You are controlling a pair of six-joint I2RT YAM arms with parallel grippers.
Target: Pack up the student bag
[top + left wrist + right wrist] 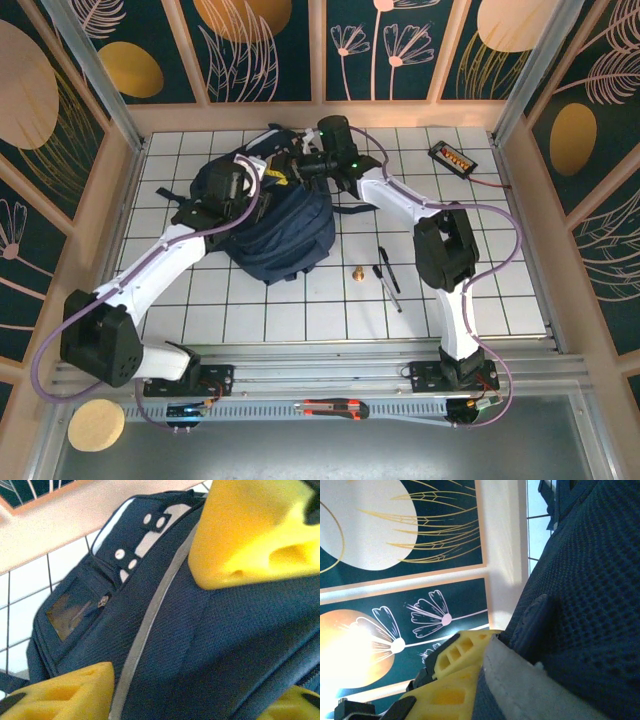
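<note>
While both of my claws are working at the large dark navy fabric student bag [285, 235], which is lying just at nine o'clock of the white tiled counter's [480, 280] middle, I am judging the step in hand to be getting its mouth open, not loading it. My right claw [308, 160] is biting at the bag's twelve o'clock edge, closed down tight on a grey-edged fold of it. Its yellow finger [452, 680] is lying right against that edging. My left claw [228, 188] is pressing at the bag's ten o'clock shoulder, its yellow fingers [250, 530] standing apart astride the navy cloth and the grey stripe [146, 625]. I cannot tell whether they are pinching anything. At four o'clock of the bag, two black pens [388, 278] and a small brass piece [357, 272] are waiting on the tiles, apart from it. As I am reckoning it, the next move is calling for my left claw to close on the bag while the right one lets go. One would then be holding it wide while the other goes for the pens.
</note>
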